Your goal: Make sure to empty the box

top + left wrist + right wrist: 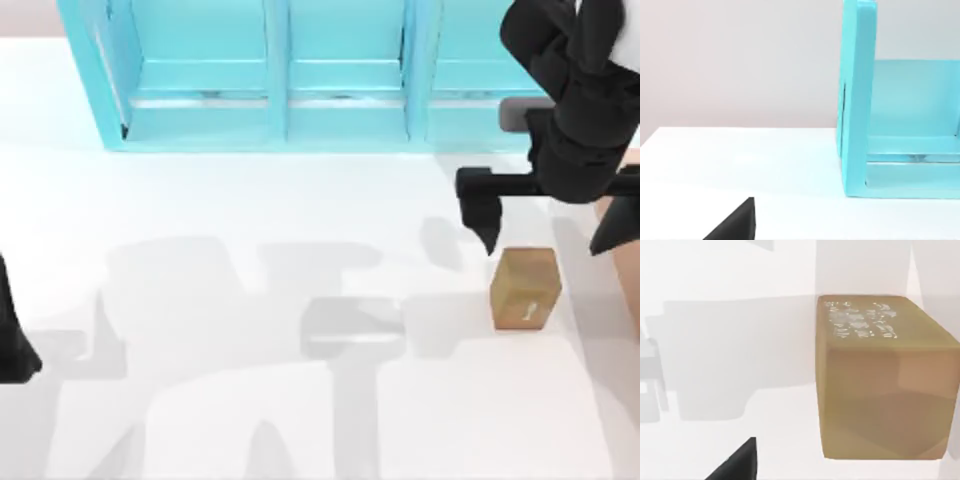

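— What is the small block (pixel 525 288) made of?
— It looks like matt brown cardboard, with a faded white print on one face.
— And the shelf (pixel 270 75)?
— Smooth turquoise, slightly glossy, like plastic. The table (pixel 250 200) is plain matt white.

Turquoise shelf unit (pixel 270 75) at white table's (pixel 250 420) far edge

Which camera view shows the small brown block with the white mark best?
The right wrist view: the small brown block is large there, with its white marking visible on one face. The top view shows it small on the white table, just below the open right gripper. The left wrist view shows the turquoise shelf unit instead.
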You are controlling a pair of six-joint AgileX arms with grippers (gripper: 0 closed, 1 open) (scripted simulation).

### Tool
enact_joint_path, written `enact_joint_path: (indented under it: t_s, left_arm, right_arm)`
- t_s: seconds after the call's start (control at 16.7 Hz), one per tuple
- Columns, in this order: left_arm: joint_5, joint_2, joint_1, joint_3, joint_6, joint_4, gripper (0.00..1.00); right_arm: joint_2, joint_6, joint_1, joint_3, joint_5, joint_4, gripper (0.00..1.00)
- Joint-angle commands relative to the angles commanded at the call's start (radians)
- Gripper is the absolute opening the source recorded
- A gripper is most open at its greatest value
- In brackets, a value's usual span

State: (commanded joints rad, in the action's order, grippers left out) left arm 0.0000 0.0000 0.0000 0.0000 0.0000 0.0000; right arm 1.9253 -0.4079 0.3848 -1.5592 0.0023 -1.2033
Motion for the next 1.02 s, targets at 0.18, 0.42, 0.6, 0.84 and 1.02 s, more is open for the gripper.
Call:
enact_joint_path:
  t_s: [0.18, 0.42, 0.6, 0.84, 1.02]
  left_arm:
    - [0.000, 0.000, 0.000, 0.000, 0.000, 0.000, 1.00]
    - [0.000, 0.000, 0.000, 0.000, 0.000, 0.000, 1.00]
    - [0.000, 0.000, 0.000, 0.000, 0.000, 0.000, 1.00]
    - [0.000, 0.000, 0.000, 0.000, 0.000, 0.000, 1.00]
    - [0.000, 0.000, 0.000, 0.000, 0.000, 0.000, 1.00]
  right_arm:
    - [-0.001, 0.000, 0.000, -0.003, 0.000, -0.004, 1.00]
    - [0.007, 0.036, -0.034, -0.022, -0.001, -0.017, 1.00]
    - [0.018, 0.162, -0.157, -0.075, -0.002, -0.056, 1.00]
    - [0.036, 0.435, -0.427, -0.150, -0.003, -0.118, 1.00]
    - [0.043, 0.624, -0.617, -0.193, -0.004, -0.158, 1.00]
